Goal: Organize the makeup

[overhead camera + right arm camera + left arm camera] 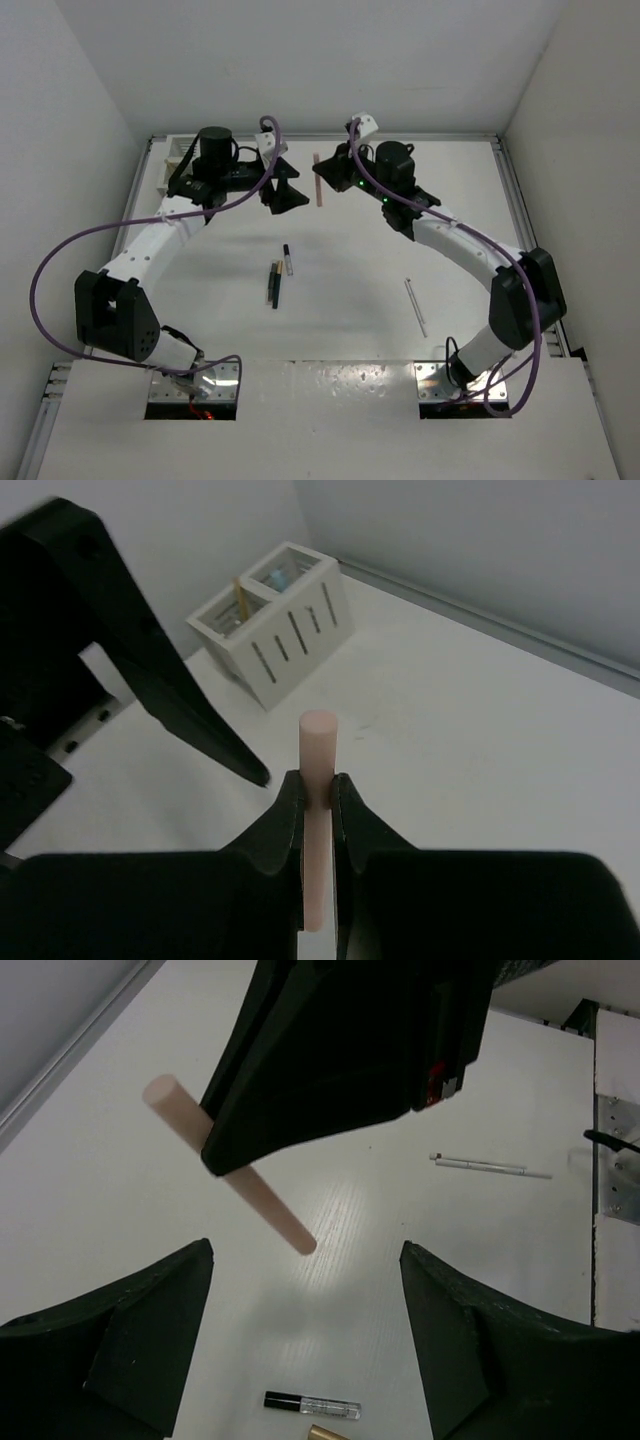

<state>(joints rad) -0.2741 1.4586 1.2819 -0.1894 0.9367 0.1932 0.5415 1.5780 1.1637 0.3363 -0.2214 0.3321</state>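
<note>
My right gripper [318, 792] is shut on a pink stick [318, 745] and holds it off the table at the back centre [318, 182]. My left gripper [283, 193] is open and empty just left of it; in the left wrist view the pink stick [262, 1198] hangs ahead of the open gripper [305, 1335]. On the table lie a clear tube with a black cap [312, 1404], which also shows in the top view [288, 260], a dark stick with a gold end [276, 285], and a thin white pencil [415, 306].
A white slatted two-compartment box [285, 635] stands at the back left, with a tan stick [238, 595] in one compartment and a light blue item [278, 578] in the other. In the top view the left arm partly hides the box [172, 165]. Purple cables loop along both arms.
</note>
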